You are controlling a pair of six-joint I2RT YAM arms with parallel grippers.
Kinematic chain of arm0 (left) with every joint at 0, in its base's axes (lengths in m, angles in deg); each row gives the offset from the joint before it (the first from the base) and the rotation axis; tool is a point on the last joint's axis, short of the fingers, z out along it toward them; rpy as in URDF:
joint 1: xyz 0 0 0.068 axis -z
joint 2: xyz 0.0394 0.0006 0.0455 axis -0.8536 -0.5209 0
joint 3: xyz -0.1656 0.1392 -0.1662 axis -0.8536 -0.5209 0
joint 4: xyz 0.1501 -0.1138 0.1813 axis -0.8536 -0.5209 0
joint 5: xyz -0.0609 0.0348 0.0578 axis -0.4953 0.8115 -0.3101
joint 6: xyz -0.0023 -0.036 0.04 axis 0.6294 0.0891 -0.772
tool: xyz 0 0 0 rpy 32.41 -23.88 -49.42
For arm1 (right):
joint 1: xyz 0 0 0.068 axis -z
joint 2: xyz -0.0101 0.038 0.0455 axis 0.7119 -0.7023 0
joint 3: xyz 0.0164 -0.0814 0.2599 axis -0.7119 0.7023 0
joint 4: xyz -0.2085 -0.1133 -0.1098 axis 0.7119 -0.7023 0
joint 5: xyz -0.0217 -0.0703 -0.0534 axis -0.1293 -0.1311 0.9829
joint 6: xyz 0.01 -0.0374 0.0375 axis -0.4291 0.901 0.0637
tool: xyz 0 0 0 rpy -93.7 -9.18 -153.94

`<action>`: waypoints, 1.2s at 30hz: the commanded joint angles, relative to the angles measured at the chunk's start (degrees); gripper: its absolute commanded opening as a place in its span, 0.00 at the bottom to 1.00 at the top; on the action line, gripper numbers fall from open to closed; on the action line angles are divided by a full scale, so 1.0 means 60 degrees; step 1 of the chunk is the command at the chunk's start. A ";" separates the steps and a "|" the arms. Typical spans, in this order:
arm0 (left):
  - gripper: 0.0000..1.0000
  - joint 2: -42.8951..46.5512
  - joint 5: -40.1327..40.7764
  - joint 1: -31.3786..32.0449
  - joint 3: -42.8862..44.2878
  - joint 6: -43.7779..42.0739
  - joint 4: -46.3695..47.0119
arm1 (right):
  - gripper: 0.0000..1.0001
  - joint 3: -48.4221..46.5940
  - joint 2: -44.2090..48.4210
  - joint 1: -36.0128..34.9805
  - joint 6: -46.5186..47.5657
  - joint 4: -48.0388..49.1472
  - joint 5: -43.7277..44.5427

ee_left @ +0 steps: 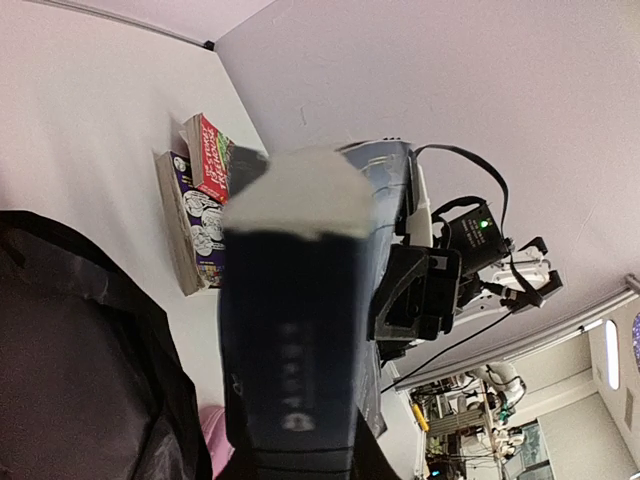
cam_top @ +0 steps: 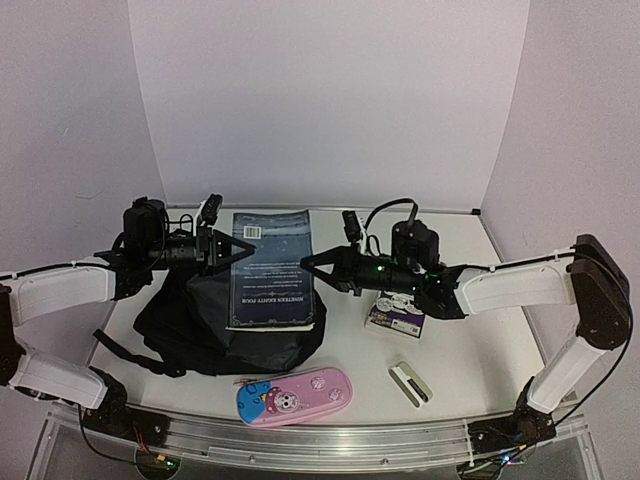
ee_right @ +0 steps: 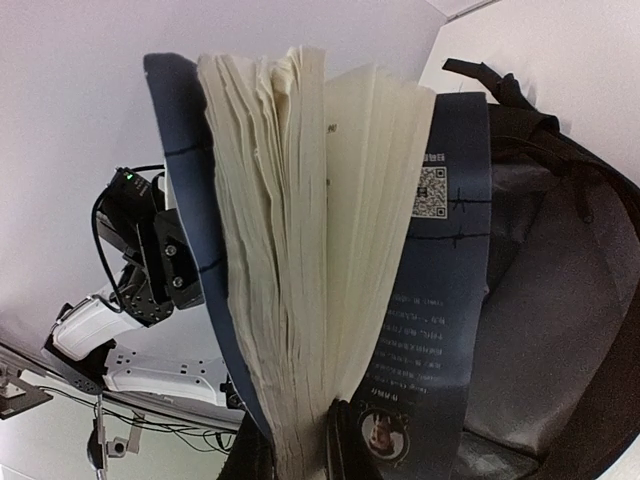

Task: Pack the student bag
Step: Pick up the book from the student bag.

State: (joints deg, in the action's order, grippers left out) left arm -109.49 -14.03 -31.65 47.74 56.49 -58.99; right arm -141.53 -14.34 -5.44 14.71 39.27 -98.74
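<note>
From the top view, we see the student bag [cam_top: 190, 330] lying flat on the table [cam_top: 470, 360] in front of the left arm. A dark blue book [cam_top: 272, 270] is held over the bag's far right part. The left gripper [cam_top: 240, 250] is drawn narrow onto the book's spine edge, and the right gripper [cam_top: 308, 263] pinches the opposite edge. A pink-and-blue pencil case [cam_top: 293, 397] lies on the table just near of the bag.

From the left wrist, we see the spine running up the middle of the frame, hiding this gripper's own fingers. The black bag fills the lower left. Two booklets [ee_left: 200, 200] lie on the table beyond.

From the right wrist, we see the pages fanned open. One dark finger [ee_right: 335, 440] is clamped against them at the bottom, and the bag sits to the right, behind the cover.
</note>
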 commanded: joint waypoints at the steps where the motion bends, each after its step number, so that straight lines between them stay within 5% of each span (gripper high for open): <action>1: 0.05 0.0368 -0.0694 0.0060 0.0112 0.0572 0.1776 | 0.22 -0.0095 0.0238 -0.0011 -0.0195 0.1751 -0.0195; 5: 0.00 0.0727 -0.0784 0.0063 0.0201 0.0658 0.1997 | 0.53 -0.0098 -0.0139 -0.0020 -0.0183 0.1766 -0.0301; 9: 0.00 0.1009 -0.0955 0.0063 0.0366 0.0737 0.2120 | 0.70 -0.0271 -0.0532 -0.0020 -0.0183 0.1863 -0.0750; 18: 0.00 0.1186 -0.1127 0.0064 0.0675 0.0845 0.2337 | 0.85 -0.0557 -0.1309 -0.0076 -0.0387 0.2509 -0.1772; 23: 0.00 0.0986 -0.1106 0.0063 0.0608 0.0892 0.2329 | 0.70 -0.0903 -0.1378 -0.0264 -0.0666 0.3503 -0.2644; 30: 0.00 0.0892 -0.0847 0.0055 0.0616 0.0745 0.2080 | 0.27 -0.0727 -0.1025 -0.0325 -0.0641 0.3741 -0.2424; 36: 0.02 0.1161 0.0434 -0.0085 0.0855 -0.0278 -0.0514 | 0.00 -0.0073 -0.0515 -0.0310 -0.0644 0.3735 -0.1033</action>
State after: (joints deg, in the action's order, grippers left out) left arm -104.64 -18.36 -31.60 48.22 60.48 -54.66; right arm -143.57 -22.03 -6.80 11.52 57.69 -111.90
